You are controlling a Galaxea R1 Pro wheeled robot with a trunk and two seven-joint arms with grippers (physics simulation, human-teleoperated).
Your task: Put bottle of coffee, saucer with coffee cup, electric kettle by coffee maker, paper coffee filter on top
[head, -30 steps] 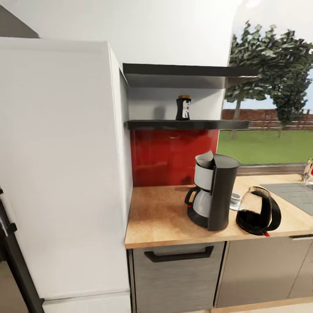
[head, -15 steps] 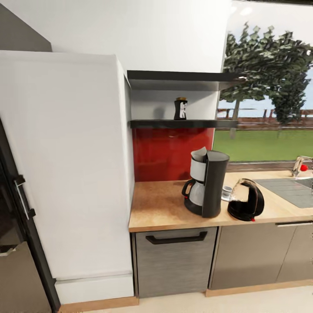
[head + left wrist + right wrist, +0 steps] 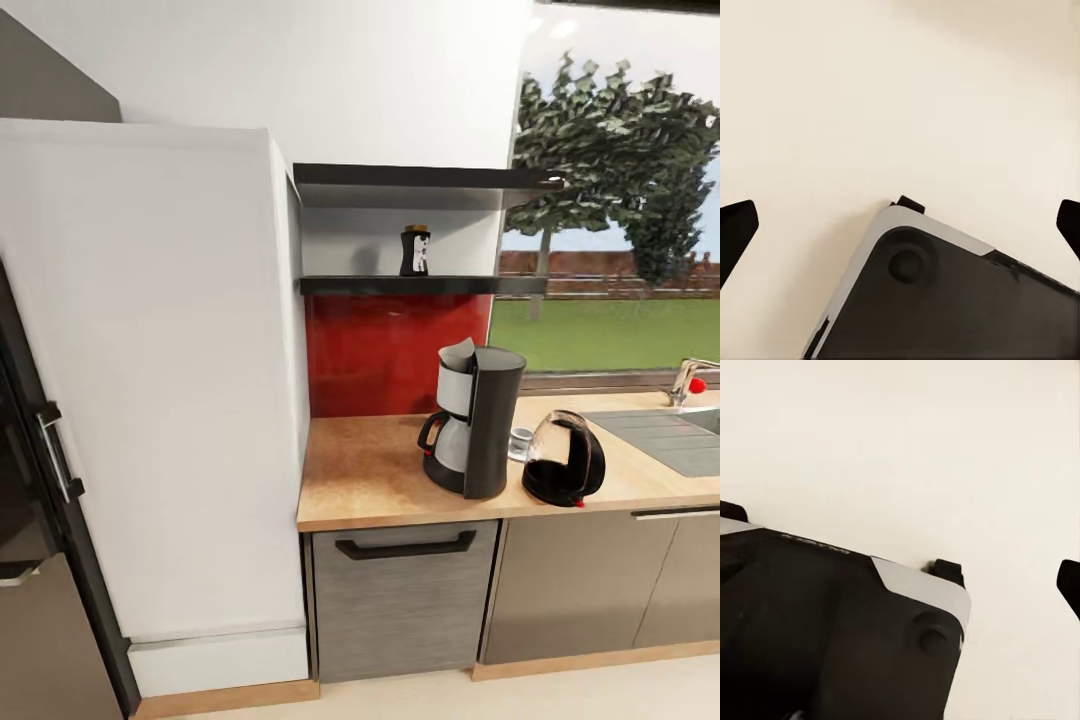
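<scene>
The dark grey coffee maker point(image 3: 478, 432) stands on the wood-coloured countertop point(image 3: 365, 470), with a white paper coffee filter point(image 3: 457, 353) in its top. To its right is the glass electric kettle point(image 3: 565, 461). A small white coffee cup point(image 3: 521, 442) peeks out between them; whether a saucer lies under it I cannot tell. The bottle of coffee point(image 3: 415, 250) stands on the dark kitchen shelf point(image 3: 420, 286) above. My left gripper point(image 3: 902, 229) and right gripper point(image 3: 900, 577) both hang open over the cream floor, above the robot's dark base point(image 3: 945, 307).
A tall white cabinet point(image 3: 160, 380) borders the counter on the left, with a black appliance point(image 3: 30, 500) beyond it. A sink and faucet point(image 3: 690, 380) lie at the right under the window. A grey drawer front point(image 3: 405, 590) sits below the counter.
The head view has pulled back from the counter, so more floor and the black appliance at left show. The things on the counter and shelf have not moved.
</scene>
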